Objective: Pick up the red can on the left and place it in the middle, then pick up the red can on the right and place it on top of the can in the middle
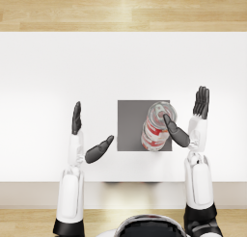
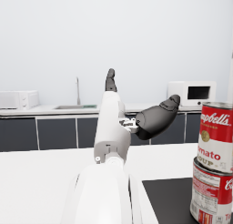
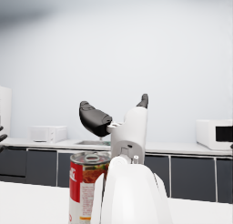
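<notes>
Two red-labelled tin soup cans [image 1: 156, 126], stacked upright on dark grey square mat [image 1: 130, 125], table centre. Right hand [image 1: 193, 120] nearer, just beside (fingers spread, empty). Left hand [image 1: 87, 135] open, well apart.

2 red-and-white soup cans stand stacked, the top can [image 1: 161, 116] upright on the bottom can [image 1: 153, 137]. Both have red upper bands with white script, pale lower bands and silver rims. The stack stands on the right part of a dark grey mat [image 1: 131, 124] in the middle of the white surface [image 1: 58, 67], slightly toward the near edge.
</notes>
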